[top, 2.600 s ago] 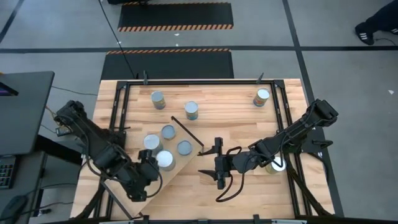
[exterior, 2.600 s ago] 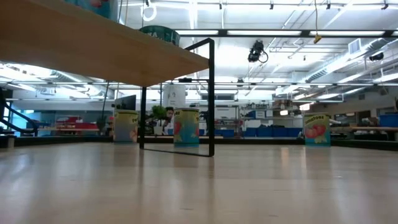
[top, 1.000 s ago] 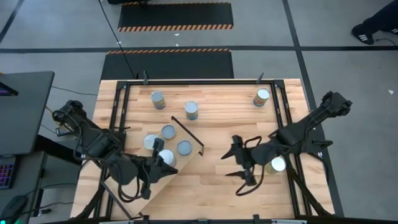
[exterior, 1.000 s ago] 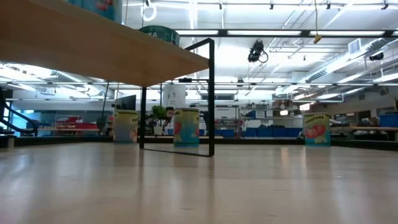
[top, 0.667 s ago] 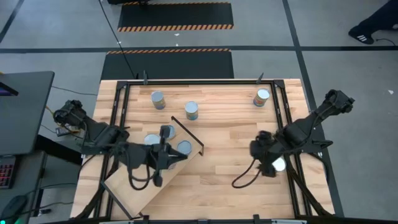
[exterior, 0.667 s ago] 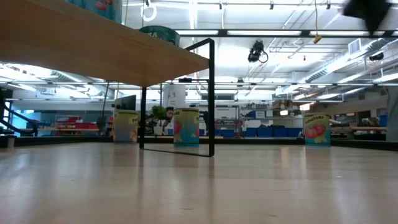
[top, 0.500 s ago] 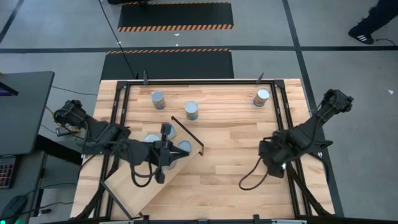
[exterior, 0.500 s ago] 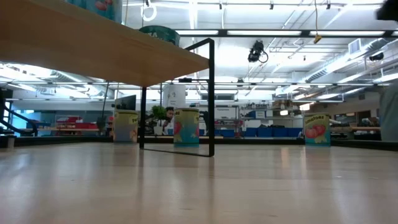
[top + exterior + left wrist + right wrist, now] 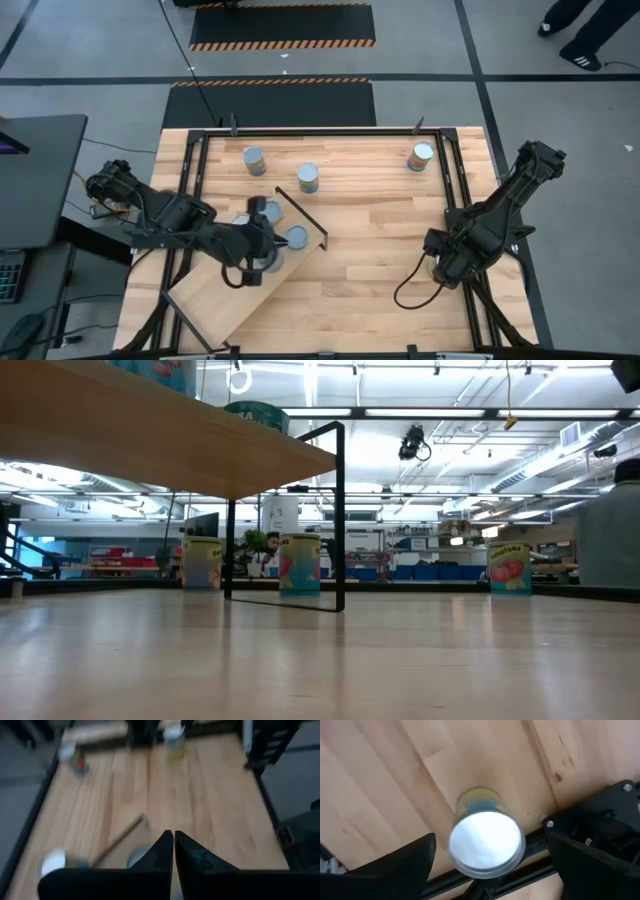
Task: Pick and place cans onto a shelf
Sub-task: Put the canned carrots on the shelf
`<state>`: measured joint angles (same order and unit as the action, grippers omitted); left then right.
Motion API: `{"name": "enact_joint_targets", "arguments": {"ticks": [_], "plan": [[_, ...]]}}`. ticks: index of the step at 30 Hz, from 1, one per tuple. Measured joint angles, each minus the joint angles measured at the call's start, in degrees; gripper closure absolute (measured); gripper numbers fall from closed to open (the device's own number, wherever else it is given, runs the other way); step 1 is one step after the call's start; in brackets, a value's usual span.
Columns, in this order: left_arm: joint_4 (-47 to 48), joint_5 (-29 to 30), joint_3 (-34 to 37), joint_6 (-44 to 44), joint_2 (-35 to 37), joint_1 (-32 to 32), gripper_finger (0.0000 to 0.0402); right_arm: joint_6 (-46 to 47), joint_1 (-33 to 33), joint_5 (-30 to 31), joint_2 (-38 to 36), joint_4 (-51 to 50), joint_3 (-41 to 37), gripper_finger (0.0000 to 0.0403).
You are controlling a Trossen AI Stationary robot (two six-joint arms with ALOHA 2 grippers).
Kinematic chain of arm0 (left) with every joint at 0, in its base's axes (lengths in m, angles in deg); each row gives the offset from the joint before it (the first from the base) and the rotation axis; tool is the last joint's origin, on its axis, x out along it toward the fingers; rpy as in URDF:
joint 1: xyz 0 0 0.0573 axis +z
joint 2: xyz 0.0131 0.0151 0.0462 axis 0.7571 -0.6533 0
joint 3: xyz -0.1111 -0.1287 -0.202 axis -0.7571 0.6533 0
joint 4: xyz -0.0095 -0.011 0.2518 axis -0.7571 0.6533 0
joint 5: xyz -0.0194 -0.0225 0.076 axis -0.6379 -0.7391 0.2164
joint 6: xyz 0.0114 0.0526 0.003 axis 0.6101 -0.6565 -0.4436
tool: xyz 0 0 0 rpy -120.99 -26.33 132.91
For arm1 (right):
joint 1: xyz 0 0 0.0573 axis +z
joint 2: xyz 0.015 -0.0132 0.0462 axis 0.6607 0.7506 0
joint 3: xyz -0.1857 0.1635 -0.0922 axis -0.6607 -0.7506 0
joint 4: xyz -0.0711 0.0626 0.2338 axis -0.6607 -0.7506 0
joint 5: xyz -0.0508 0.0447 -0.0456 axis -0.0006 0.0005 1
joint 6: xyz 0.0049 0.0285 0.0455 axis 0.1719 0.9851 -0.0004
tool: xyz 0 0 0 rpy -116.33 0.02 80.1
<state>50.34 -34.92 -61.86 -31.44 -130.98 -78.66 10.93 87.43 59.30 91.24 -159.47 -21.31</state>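
The shelf [image 9: 222, 300] is a plywood board on black legs [image 9: 340, 510], standing slantwise at the table's near left. Cans [image 9: 296, 237] stand on it. My left gripper [image 9: 268, 243] hovers shut above them, pointing slantwise down toward the table's right edge. In its wrist view the shut fingers [image 9: 173, 847] hold nothing. Three more cans [image 9: 255, 160] [image 9: 308, 177] [image 9: 421, 155] stand on the tabletop at the far side. At the table's right edge, my right gripper [image 9: 446, 262] points straight down, open. Its fingers [image 9: 405, 865] are still above a silver-topped can [image 9: 486, 844] without touching it.
A black frame rail [image 9: 600, 835] runs close beside the can at the right edge [image 9: 462, 200]. A cable loop [image 9: 410, 290] hangs off the right arm. A dark monitor [image 9: 40, 180] stands off the table's left. A person's legs [image 9: 575, 30] show on the floor beyond.
My right gripper has swung from mid-table toward the right edge and gone down, tipping and rolling until it points straight down over the can there. My left gripper has moved from the shelf's near part toward the far edge, over the shelf's cans, rolling a little and staying shut.
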Motion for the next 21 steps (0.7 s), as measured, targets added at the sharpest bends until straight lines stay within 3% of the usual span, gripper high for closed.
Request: {"name": "enact_joint_targets", "arguments": {"ticks": [5, 21], "plan": [[7.9, 0.11, 0.04, 7.33, 0.36, 0.05, 0.0379, 2.81, 0.01, 0.37, -1.98, 0.18, -3.34, 0.0013], [7.0, 0.15, 0.0, 8.35, 0.56, 0.05, 0.0379, 5.13, -0.01, 3.88, -3.52, 0.87, -4.49, 0.0012]]}}
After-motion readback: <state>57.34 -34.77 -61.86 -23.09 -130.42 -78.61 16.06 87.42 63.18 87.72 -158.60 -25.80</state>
